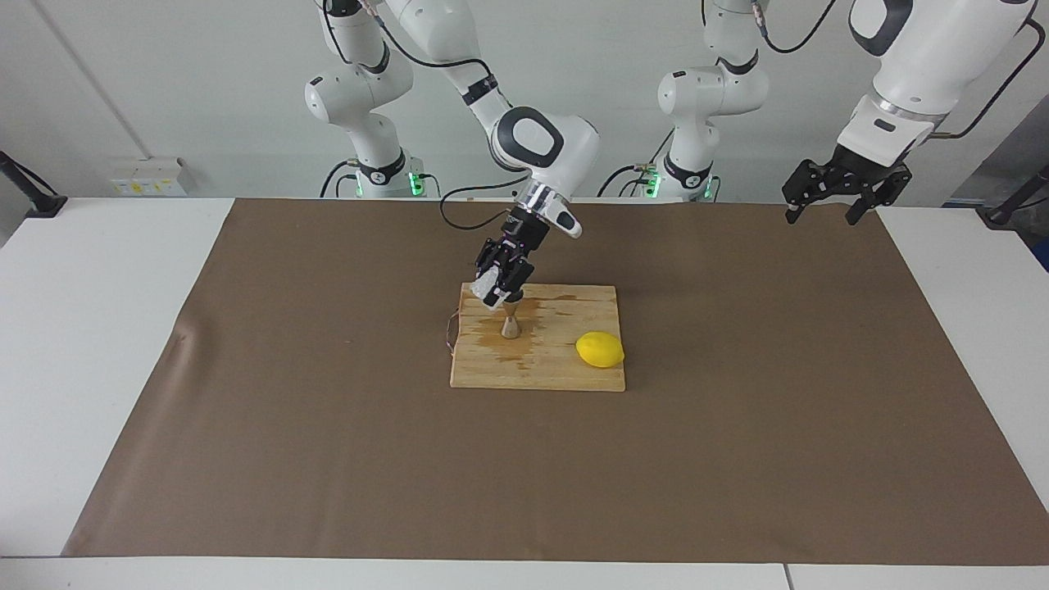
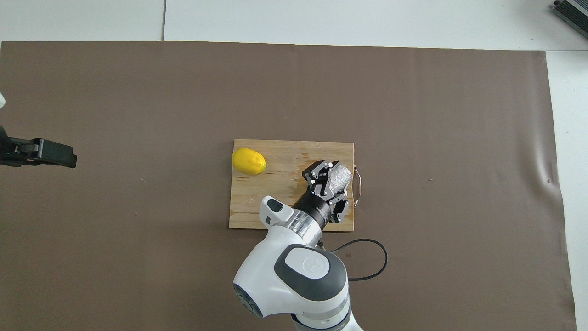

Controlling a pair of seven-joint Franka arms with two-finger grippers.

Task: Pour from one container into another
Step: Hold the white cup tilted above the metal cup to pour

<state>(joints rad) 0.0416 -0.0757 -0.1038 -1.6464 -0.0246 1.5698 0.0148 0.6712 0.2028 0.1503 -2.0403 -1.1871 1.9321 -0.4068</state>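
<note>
Right gripper (image 1: 494, 292) tilting glass cup (image 1: 485, 287) over jigger (image 1: 510, 322), left waiting

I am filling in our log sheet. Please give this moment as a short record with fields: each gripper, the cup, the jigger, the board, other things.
right gripper: shut on glass cup, over the jigger
glass cup: held tilted above the jigger
jigger: upright on the board
wooden board: on the brown mat, darker stain around the jigger
lemon: on the board
left gripper: open, waiting, holds nothing
</note>
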